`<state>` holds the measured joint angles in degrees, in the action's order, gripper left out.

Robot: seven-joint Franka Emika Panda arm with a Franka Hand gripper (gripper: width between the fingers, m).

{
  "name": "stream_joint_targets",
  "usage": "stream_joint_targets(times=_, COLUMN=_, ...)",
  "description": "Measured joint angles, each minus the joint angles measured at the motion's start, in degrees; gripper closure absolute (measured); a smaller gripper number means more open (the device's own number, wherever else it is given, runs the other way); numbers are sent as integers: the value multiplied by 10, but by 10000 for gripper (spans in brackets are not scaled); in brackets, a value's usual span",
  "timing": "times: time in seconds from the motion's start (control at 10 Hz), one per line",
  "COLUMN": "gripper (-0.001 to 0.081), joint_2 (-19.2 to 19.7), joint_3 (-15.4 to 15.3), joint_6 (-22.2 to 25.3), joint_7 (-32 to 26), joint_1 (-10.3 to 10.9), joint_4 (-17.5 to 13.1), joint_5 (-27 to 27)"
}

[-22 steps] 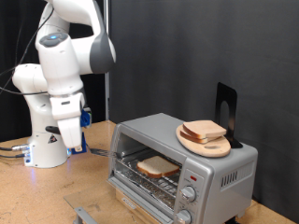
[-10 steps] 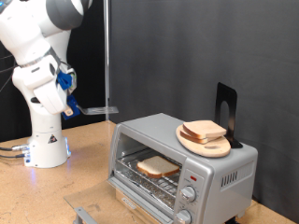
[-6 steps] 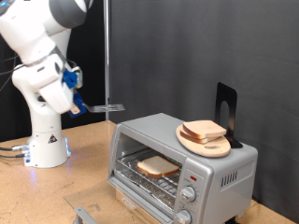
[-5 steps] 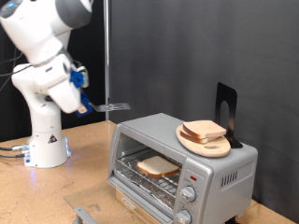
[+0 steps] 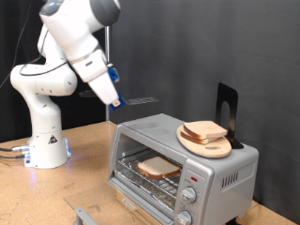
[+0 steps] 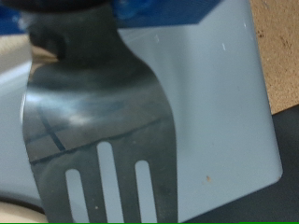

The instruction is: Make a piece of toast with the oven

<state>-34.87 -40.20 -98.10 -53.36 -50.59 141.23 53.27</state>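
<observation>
The silver oven [image 5: 217, 173] stands at the exterior view's bottom right with its door [image 5: 89, 215] folded down. The piece of toast [image 5: 157, 167] lies on the wire rack inside. My gripper [image 5: 114, 96] hangs above the oven's left end, shut on the handle of a metal spatula [image 5: 141, 98] that reaches level over the oven top. In the wrist view the slotted spatula blade [image 6: 103, 131] fills the picture over a pale grey surface [image 6: 220, 103]; the fingers are hidden.
A round wooden board [image 5: 208, 144] with other bread slices [image 5: 204, 130] rests on the oven top, in front of a black stand [image 5: 226, 105]. The robot base [image 5: 45, 141] stands at the left on the wooden table [image 5: 37, 197]. A thin vertical pole [image 5: 110, 47] rises behind.
The arm has swung from the exterior view's left towards the right, carrying the spatula from beside the robot base to above the oven's left end. Toast and board have not moved.
</observation>
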Motion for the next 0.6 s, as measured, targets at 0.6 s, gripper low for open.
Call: stream_joint_targets(times=0.6, gripper=345, joint_2=-36, joint_3=-122, joint_6=-89, joint_7=89, joint_1=23, joint_4=16, joint_5=41)
